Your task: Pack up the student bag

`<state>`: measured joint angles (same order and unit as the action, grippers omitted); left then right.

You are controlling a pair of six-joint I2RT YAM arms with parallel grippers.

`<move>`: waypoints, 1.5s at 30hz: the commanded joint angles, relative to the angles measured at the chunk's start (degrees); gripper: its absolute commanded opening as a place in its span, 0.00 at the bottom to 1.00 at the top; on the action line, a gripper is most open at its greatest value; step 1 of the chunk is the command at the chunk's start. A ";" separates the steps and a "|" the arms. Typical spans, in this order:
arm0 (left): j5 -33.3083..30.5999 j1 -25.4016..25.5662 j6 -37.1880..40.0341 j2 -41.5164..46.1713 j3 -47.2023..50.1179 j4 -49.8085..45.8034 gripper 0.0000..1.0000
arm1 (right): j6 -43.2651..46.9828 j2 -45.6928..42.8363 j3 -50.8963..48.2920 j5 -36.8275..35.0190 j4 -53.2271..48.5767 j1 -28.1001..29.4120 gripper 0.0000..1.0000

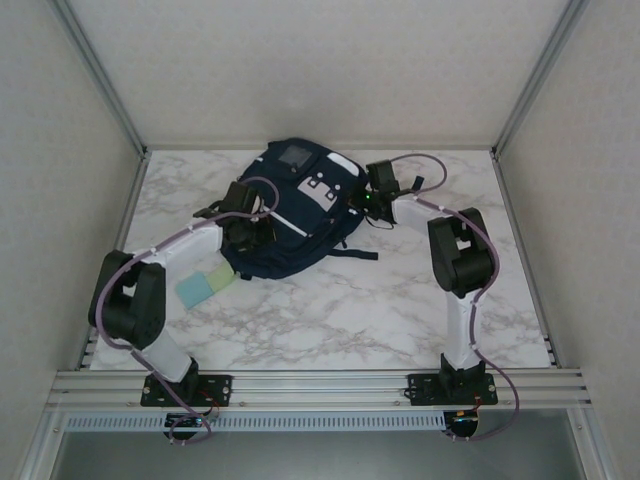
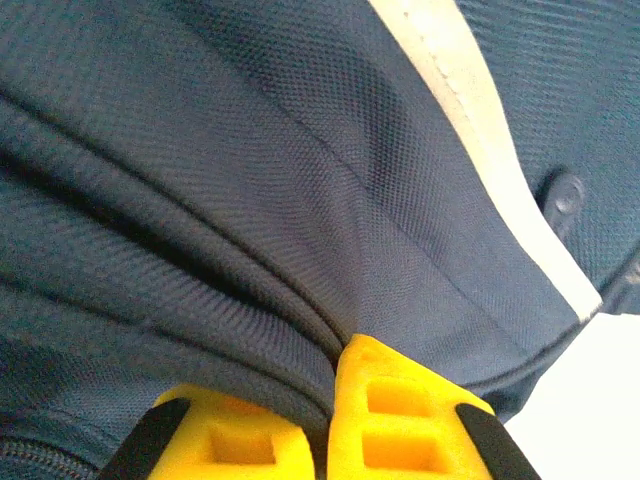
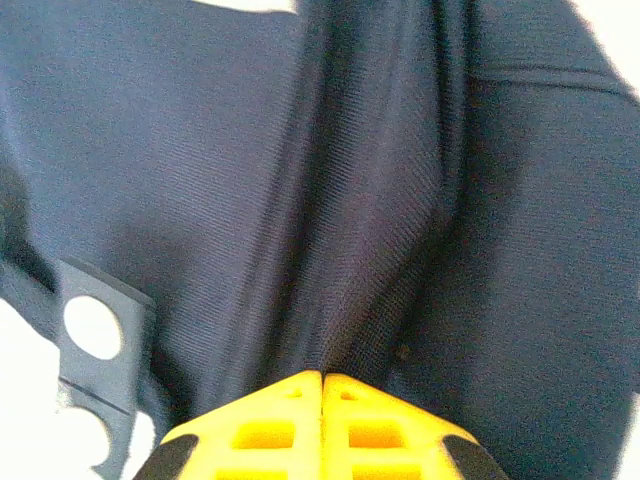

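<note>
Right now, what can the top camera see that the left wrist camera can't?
Top camera: the whole student bag lying on the marble table, with pale teal and yellow-green blocks beside it. Left wrist camera: the fabric weave close up, a white stripe, a snap, and the left gripper pinching a fold. Both: the navy student bag.

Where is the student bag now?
In the top view, the student bag lies on the far half of the table, near its middle, with a pale green block beside its near left corner.
</note>
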<state>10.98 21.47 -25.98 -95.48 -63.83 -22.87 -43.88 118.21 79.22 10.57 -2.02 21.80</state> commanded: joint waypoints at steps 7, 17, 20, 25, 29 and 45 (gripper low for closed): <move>-11.69 -2.62 8.87 -12.84 -19.98 -5.17 0.06 | -9.57 -10.39 -19.43 2.46 9.58 0.46 0.00; -15.63 4.67 0.30 -1.33 -11.95 -9.79 0.73 | -16.79 -10.73 -24.65 2.09 17.65 4.24 0.00; -15.08 7.85 -3.81 1.64 -7.81 -7.32 0.74 | -17.33 -10.63 -24.72 1.77 17.93 4.65 0.00; -18.08 12.86 -9.32 0.60 -5.25 -2.72 0.72 | -18.00 -10.99 -25.53 2.18 19.06 5.09 0.00; -19.95 15.10 -13.78 -3.04 -5.15 1.92 0.72 | -17.91 -10.48 -25.43 3.21 19.49 5.45 0.00; -36.84 13.85 -21.06 -11.22 -6.59 9.49 0.77 | -17.46 -10.63 -26.90 4.22 21.84 5.54 0.00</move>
<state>-19.07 37.56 -45.98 -105.58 -68.75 -14.06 -62.22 107.39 54.00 12.29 21.19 26.15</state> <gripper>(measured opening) 0.776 0.056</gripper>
